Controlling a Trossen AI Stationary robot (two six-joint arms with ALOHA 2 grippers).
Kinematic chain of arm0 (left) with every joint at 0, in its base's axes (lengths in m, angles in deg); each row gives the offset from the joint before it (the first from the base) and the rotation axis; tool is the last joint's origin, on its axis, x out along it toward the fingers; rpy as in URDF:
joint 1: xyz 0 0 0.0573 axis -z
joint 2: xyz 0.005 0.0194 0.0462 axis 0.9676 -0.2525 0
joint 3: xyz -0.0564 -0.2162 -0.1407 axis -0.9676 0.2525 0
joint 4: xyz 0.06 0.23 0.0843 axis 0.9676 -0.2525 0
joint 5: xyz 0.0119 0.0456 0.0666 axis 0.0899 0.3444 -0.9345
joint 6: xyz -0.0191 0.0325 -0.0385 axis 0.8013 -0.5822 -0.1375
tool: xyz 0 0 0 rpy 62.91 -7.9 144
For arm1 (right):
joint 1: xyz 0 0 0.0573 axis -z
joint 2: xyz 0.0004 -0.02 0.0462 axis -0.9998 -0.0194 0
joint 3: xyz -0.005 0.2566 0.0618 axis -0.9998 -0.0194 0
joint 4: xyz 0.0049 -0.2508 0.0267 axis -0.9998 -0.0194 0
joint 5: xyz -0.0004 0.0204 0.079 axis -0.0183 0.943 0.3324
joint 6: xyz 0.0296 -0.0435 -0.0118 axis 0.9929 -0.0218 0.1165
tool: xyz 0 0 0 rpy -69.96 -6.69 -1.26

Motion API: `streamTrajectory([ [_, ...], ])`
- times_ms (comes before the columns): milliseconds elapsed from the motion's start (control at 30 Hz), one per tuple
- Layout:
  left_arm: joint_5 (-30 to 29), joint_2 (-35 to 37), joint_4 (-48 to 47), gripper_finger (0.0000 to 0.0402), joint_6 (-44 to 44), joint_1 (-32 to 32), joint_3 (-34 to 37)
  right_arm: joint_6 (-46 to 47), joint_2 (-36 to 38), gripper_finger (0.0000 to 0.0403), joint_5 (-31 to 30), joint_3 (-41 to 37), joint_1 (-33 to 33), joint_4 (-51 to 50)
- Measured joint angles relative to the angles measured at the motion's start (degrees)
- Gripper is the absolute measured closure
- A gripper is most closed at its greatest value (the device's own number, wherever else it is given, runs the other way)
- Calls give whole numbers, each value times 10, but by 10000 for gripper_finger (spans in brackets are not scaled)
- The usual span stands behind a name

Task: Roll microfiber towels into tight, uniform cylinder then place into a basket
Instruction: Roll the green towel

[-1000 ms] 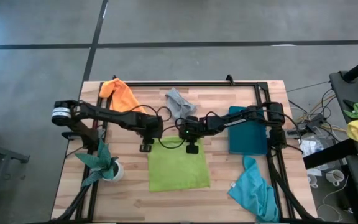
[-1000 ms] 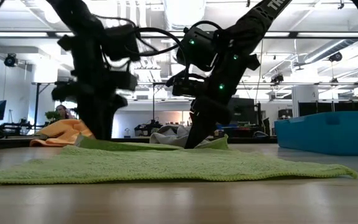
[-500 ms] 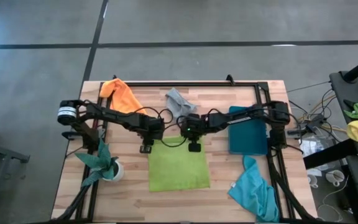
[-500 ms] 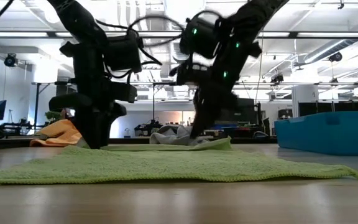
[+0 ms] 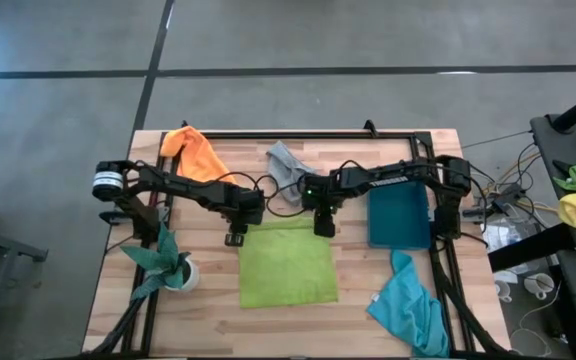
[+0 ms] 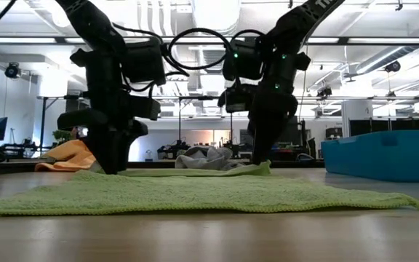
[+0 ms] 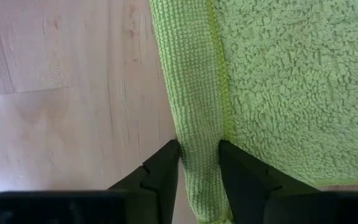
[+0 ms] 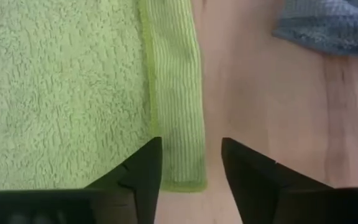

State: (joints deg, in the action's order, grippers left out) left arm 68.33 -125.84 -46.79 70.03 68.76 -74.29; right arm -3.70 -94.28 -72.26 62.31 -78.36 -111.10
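— Towel [image 5: 288,262], lime green: spread flat mid-table, just left of basket [image 5: 399,215]?
— Yes. Left gripper [image 7: 199,163] on towel's far left corner, part open around the ribbed hem.
— Right gripper [image 8: 191,163]?
— At towel's far right corner, fingers apart, straddling the hem without pinching.
— Other towels?
— Grey towel [image 5: 286,165] just beyond the lime one, orange towel [image 5: 195,152] far left of it, turquoise towel [image 5: 410,307] near right.
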Motion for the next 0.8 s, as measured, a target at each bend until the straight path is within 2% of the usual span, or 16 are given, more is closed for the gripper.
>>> streamTrajectory([
  [200, 0, 0, -1, 299, 1, 0, 0, -19, -20, 226, 0, -5, 10, 0],
  [367, 0, 5, -4, 299, 1, 0, 0, -32, -30, 244, -4, -5, 10, 3],
  [600, -5, 54, -17, 299, 1, 0, 2, -70, -30, 329, -32, -4, 9, 3],
  [733, -41, 86, -26, 299, 0, -1, 2, -83, -30, 383, -33, -3, 9, 4],
  [800, -64, 99, -30, 299, -1, -2, 8, -84, -31, 389, -33, -3, 9, 4],
])
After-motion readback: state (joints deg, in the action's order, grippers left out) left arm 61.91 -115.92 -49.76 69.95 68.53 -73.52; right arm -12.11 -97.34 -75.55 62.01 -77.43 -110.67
